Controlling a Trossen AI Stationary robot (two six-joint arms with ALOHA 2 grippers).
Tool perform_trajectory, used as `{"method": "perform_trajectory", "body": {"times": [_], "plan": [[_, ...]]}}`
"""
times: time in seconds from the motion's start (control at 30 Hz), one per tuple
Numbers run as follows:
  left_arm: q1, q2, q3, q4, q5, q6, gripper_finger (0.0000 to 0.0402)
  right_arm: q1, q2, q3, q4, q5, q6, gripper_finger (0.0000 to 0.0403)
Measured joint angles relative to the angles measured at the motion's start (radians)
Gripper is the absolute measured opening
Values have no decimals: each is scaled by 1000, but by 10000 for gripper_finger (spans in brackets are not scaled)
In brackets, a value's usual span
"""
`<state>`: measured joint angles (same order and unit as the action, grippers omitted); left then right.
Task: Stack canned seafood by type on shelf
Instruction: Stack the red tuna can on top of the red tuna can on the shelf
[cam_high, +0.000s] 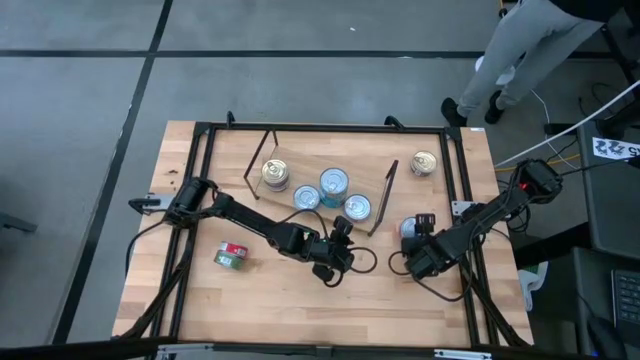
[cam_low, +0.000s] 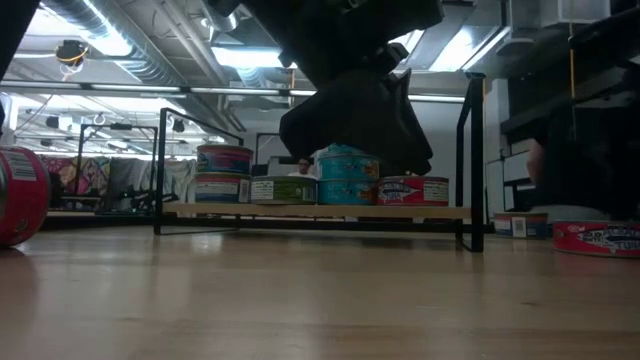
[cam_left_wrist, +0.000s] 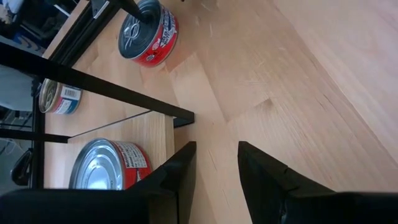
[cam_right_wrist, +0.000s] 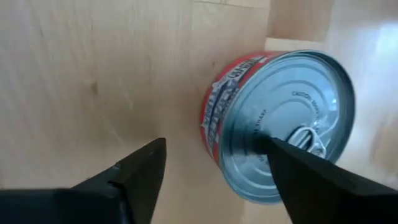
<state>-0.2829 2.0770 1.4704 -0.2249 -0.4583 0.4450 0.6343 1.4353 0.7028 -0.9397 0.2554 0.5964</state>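
Light wood tabletop (cam_high: 300, 300) in a black frame fills the overhead view, with grey floor around it and a person's legs at the far right corner.

On it stands the shelf (cam_high: 310, 150), a low wooden board on black wire legs. Several tins already sit there: a gold-lidded one (cam_high: 275, 175) at the left end, then three silver-lidded ones with green, teal and red sides (cam_high: 334, 183) (cam_high: 307, 197) (cam_high: 357, 207) clustered toward the right end. The level view shows at least one tin stacked on another at the left, with a teal tin raised in the middle.

Four tins are off the shelf. A red and a green tin (cam_high: 232, 257) lie on their sides together near the front left. A gold-lidded tin (cam_high: 424, 163) stands beyond the shelf's right end. A red tin (cam_right_wrist: 280, 124) with a silver pull-tab lid lies just right of the shelf.

The right gripper (cam_right_wrist: 214, 171) is at this red tin, jaws wide apart with one finger across the lid and the other beside it, not yet clamped. The left gripper (cam_left_wrist: 214, 171) hovers low just in front of the shelf's right end, jaws partly apart and holding nothing.

By this count the job looks a little over half done, with four tins left to place and sorting by type unconfirmed.
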Motion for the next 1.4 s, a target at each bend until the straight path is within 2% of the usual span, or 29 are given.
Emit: {"method": "perform_trajectory", "body": {"times": [0.33, 0.5, 0.73, 1.13, 1.4], "plan": [[0, 0, 0, 0, 0, -1, 113, 0, -2, -10, 12, 22, 0, 142], [0, 1, 0, 0, 0, -1, 113, 0, -3, -8, 16, 15, -2, 97], [0, 1, 0, 0, 0, -1, 113, 0, 0, 28, 35, -12, 0, 66], [0, 1, 0, 0, 0, -1, 114, 0, -2, 39, 171, -39, 1, 8], [-1, 1, 0, 53, 12, -1, 114, 0, 0, 38, 291, -48, 1, 1]]}}
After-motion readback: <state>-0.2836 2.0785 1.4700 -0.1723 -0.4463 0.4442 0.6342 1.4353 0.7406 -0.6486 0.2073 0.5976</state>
